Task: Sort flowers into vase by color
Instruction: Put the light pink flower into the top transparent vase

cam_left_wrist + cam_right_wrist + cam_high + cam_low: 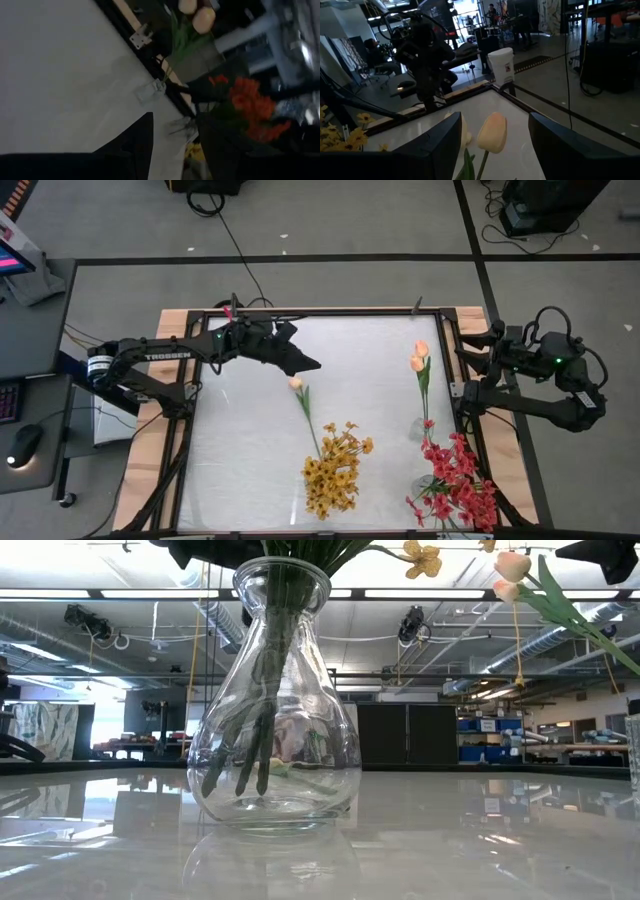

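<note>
A clear glass vase [272,710] near the table's front holds green stems and the bushy yellow cluster [335,470]. A slim stem with a peach bud [296,383] lies on the tabletop beyond that cluster. My left gripper [312,365] hovers open just beyond that bud, with nothing between its fingers. At the right stand the red cluster [455,480] and two peach buds [420,356] on upright stems. My right gripper [492,160] waits open at the right edge, level, and a peach bud [492,132] shows between its fingers farther off.
The table has a pale, glossy top inside a dark frame [190,430] with wooden borders. A second glass wall [634,755] shows at the low view's right edge. Bare tabletop lies at the left and just right of the centre. A desk with a mouse stands beyond the left edge.
</note>
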